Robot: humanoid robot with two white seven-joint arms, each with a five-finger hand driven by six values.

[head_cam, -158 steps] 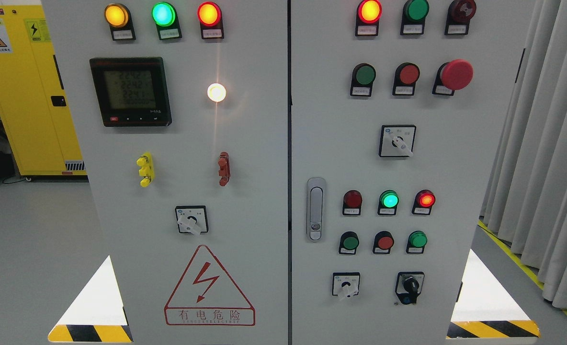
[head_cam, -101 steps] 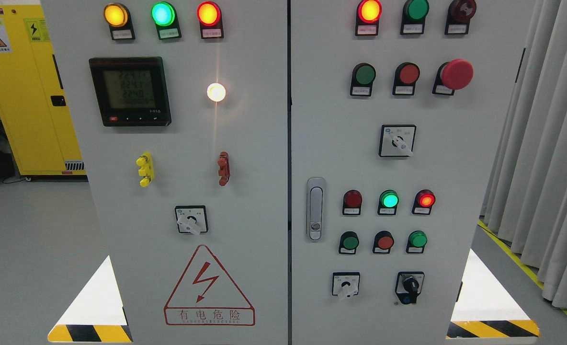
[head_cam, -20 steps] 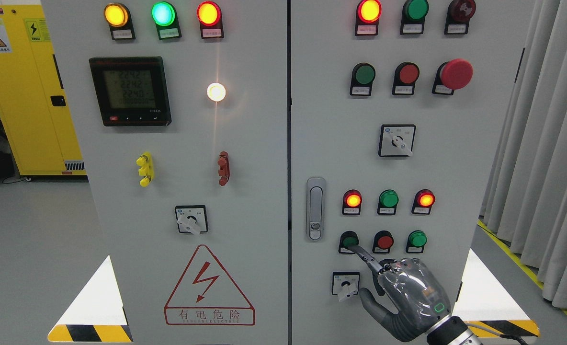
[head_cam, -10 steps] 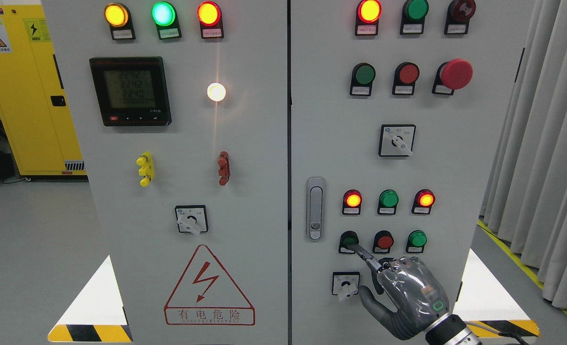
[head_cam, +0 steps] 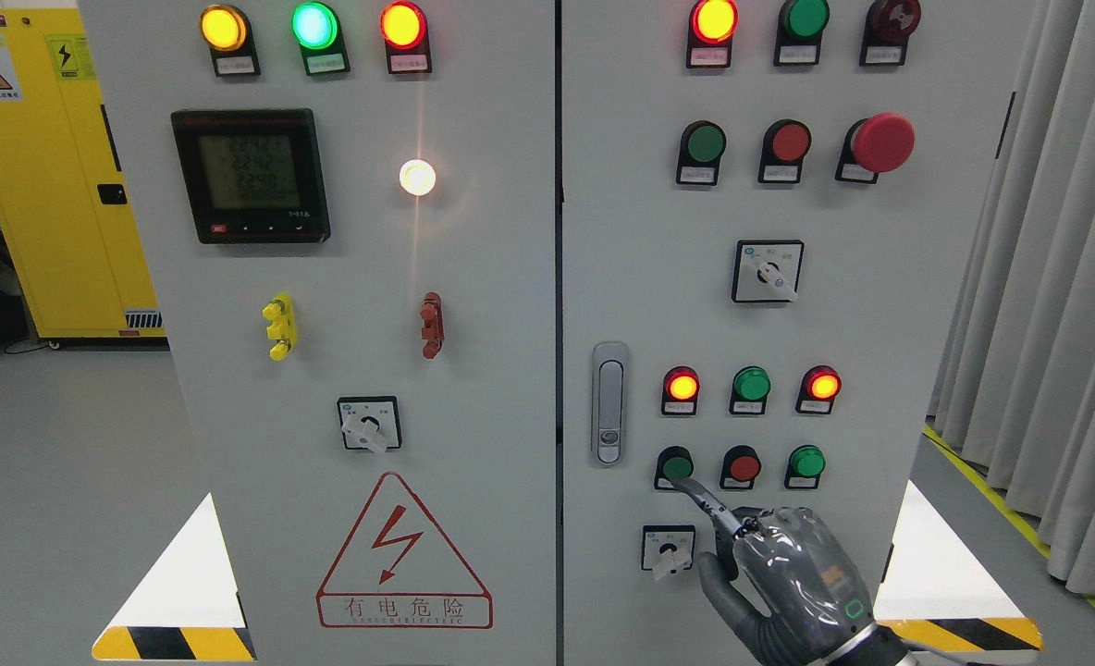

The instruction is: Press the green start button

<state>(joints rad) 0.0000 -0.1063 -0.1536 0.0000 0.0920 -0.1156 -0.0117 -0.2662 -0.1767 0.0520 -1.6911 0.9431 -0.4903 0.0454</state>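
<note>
The green start button (head_cam: 673, 462) sits at the left of the lower button row on the right cabinet door (head_cam: 640, 277). My right hand (head_cam: 783, 573) comes up from the bottom right with the other fingers curled and holding nothing. Its index finger (head_cam: 709, 502) points up-left and its tip lies at the button's lower edge. Above the button, a red lamp (head_cam: 682, 385) is lit, the green lamp (head_cam: 751, 383) beside it is dark, and another red lamp (head_cam: 822, 384) is lit. My left hand does not show.
Beside the green button are a red button (head_cam: 743, 465) and another green one (head_cam: 805, 461). A rotary switch (head_cam: 669, 548) is just left of my hand. A door handle (head_cam: 609, 402), a red emergency stop (head_cam: 883, 142), grey curtains (head_cam: 1047, 277) and a yellow cabinet (head_cam: 39, 176) are around.
My right hand came into view and its index finger reached the green button. The red lamp above it lit and the green lamp went dark. In the last half second the hand dropped slightly.
</note>
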